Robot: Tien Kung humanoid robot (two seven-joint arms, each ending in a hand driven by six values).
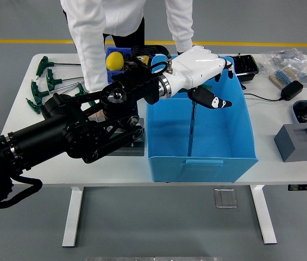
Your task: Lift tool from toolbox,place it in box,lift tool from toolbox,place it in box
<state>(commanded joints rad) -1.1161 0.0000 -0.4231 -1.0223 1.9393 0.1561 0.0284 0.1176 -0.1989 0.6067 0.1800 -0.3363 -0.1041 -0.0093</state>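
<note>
My left hand (199,73) is white on a black arm and hovers over the far part of the blue box (202,160). Its fingers have opened, letting go of a green-handled T tool (192,128). The tool's thin shaft shows in the box, and a bit of green handle shows by the hand. The grey toolbox (125,147) lies left of the blue box, mostly hidden under my forearm. More green T-handle tools (47,84) lie at the table's far left. My right hand is out of view.
A person in a white coat stands at the far side, one sleeve (180,27) reaching to the blue box's far rim. A small blue bin with a yellow object (115,60) stands behind my arm. A grey block (300,141), a black tray (246,65) and a power adapter (292,89) sit right.
</note>
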